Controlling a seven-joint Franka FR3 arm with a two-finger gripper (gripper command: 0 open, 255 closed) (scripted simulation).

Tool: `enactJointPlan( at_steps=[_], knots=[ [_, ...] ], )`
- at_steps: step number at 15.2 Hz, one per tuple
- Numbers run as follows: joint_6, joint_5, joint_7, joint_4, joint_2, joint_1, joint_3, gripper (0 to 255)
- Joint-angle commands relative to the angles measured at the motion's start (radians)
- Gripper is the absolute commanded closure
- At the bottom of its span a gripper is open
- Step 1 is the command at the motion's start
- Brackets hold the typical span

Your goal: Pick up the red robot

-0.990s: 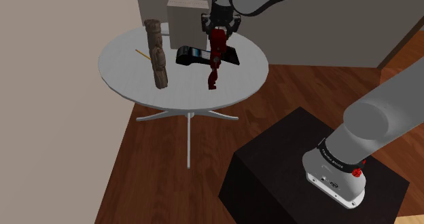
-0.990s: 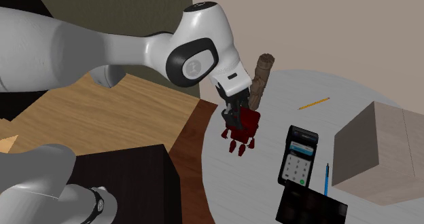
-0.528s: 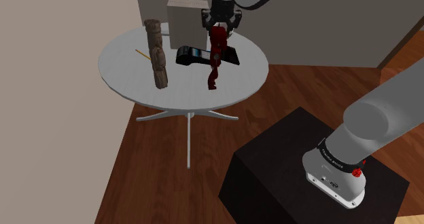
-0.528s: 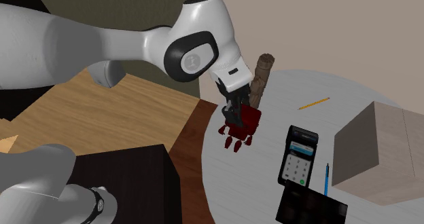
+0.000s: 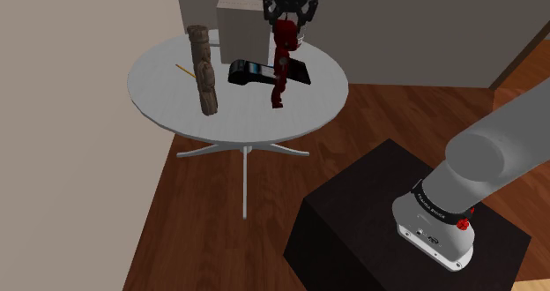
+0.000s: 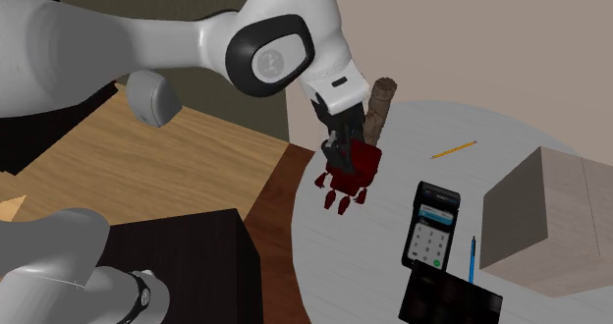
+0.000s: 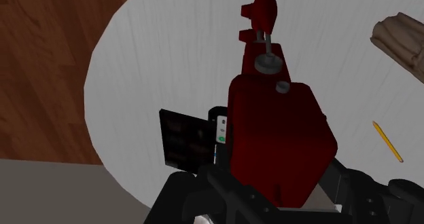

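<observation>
The red robot (image 5: 280,65) hangs upright above the round white table (image 5: 159,91), clear of its top, with my gripper (image 5: 285,20) shut on its upper body. From the second exterior view the red robot (image 6: 350,178) dangles legs-down under the gripper (image 6: 343,150), near the table's edge (image 6: 314,273). In the wrist view the robot's dark red body (image 7: 278,141) sits clasped between the black fingers (image 7: 224,195), its leg and foot pointing away over the tabletop.
On the table stand a brown carved post (image 5: 204,70), a beige box (image 5: 241,26), a black card terminal (image 5: 249,71), a yellow pencil (image 5: 184,70) and a blue pen (image 6: 472,258). The dark stand (image 5: 379,219) is below.
The gripper has risen with the red robot, lifting it higher above the table over the last second.
</observation>
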Motion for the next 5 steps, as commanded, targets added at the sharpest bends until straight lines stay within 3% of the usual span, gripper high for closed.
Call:
enactJointPlan(
  at_steps=[1,5],
  knots=[
    [-0.027,0.004,-0.007,0.028,0.000,0.001,0.001,255],
    [-0.053,0.009,-0.017,0.055,-0.002,0.001,0.000,255]
  ],
)
